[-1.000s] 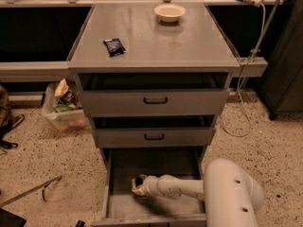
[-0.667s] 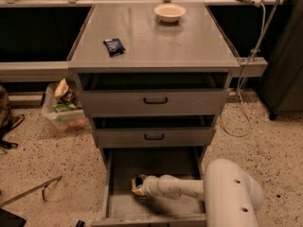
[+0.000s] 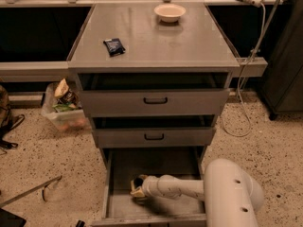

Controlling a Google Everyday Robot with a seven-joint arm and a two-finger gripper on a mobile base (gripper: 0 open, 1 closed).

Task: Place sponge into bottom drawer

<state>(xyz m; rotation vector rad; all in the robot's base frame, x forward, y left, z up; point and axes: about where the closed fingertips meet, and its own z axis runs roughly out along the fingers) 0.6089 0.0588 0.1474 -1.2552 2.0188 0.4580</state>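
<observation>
The bottom drawer [image 3: 118, 207] is pulled open below two shallower drawers with black handles. My white arm reaches into it from the right. My gripper [image 3: 138, 188] is low inside the drawer, left of centre, just above the flat grey floor. The sponge [image 3: 138, 191] shows at the gripper tip as a pale yellow edge under a dark top, close to the floor. I cannot tell whether it rests on the floor.
A dark blue packet [image 3: 114, 46] and a pale bowl [image 3: 169, 12] sit on the cabinet top. A clear bin [image 3: 64, 109] of clutter stands on the floor at the left. A white cable [image 3: 246, 86] hangs at the right. A thin rod [image 3: 31, 191] lies on the speckled floor.
</observation>
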